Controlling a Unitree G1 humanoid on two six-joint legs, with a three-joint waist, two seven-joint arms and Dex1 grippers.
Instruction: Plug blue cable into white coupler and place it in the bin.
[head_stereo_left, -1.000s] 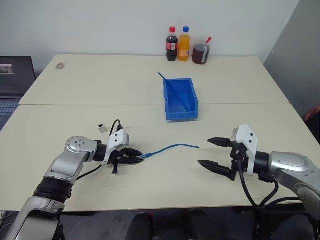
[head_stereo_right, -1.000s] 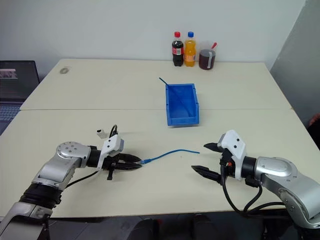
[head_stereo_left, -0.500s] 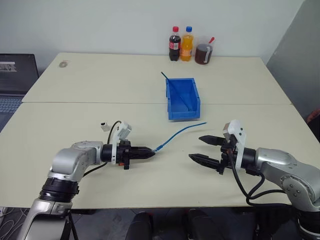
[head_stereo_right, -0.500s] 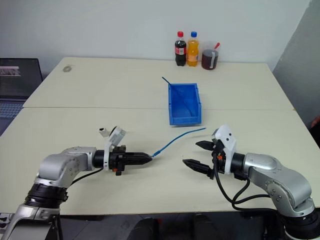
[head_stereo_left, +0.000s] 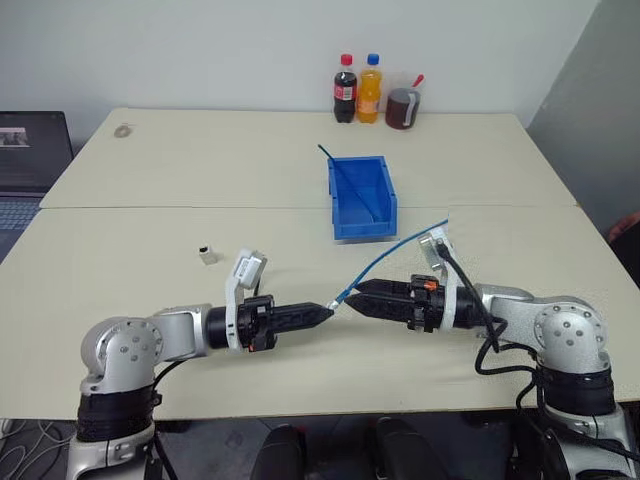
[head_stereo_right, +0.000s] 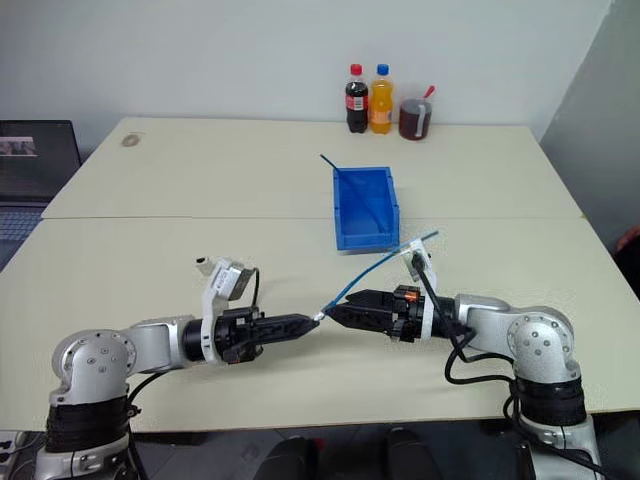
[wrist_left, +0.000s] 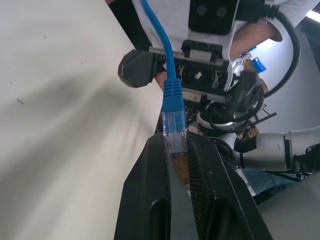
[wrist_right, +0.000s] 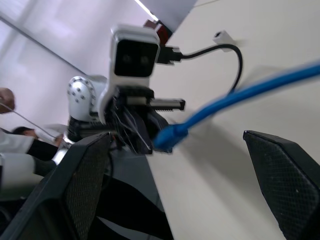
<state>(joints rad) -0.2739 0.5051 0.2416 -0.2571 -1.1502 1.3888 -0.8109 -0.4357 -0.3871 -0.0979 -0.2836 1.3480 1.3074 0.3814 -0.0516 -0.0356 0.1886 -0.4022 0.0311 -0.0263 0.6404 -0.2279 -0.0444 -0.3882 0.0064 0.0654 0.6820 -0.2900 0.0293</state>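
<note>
so the two grippers face each other tip to tip over the near half of the table (head_stereo_left: 150, 170), left gripper (head_stereo_left: 318, 314) on the left, right gripper (head_stereo_left: 366, 295) on the right. The blue cable (head_stereo_left: 395, 253) runs from between them up and back to the right. The bin (head_stereo_left: 361, 198) sits behind them, bottles (head_stereo_left: 357, 89) at the far edge. The white coupler (head_stereo_left: 207, 255) lies off left, behind the left arm.

Blue cable (head_stereo_left: 392, 257) hanging in air mid-frame, clear plug end low at center, rising toward right. White coupler (head_stereo_left: 207, 256) sitting on table, left of center, socket side probably facing up. Bin (head_stereo_left: 361, 198) standing upright above center, open, thin blue cable inside.
</note>
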